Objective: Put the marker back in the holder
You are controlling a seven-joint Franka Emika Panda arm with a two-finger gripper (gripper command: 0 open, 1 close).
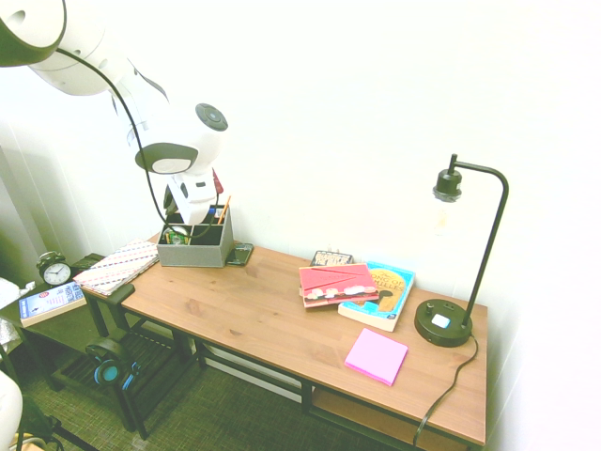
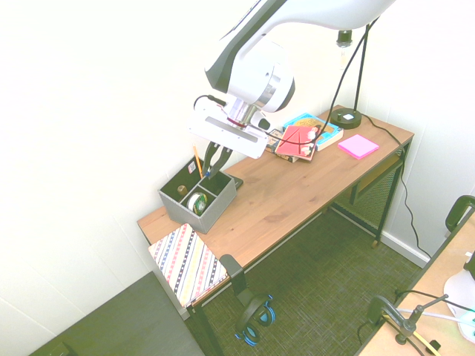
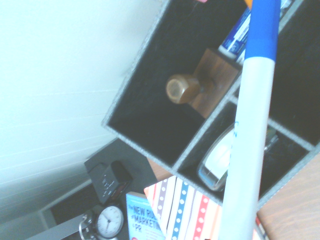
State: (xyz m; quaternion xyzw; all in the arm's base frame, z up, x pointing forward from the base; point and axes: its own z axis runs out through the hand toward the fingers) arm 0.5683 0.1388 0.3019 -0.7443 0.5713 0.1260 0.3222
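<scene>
Carrying the blue-capped white marker [image 3: 250,130] clenched in the gripper [image 2: 215,159] — hovering over the grey divided holder box [image 2: 215,211] — lowering into a compartment is coming next

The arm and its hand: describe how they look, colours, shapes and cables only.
The arm is glossy white with rounded, bulky segments and dark grey bands at the joints; one joint carries a round dark cap. A thin black cable runs along it. The hand has a flat white rectangular body and two slim dark fingers.

Two high, opposite exterior views sharing the desk [image 1: 263,310]; wrist view close above the holder [image 3: 145,85].
</scene>
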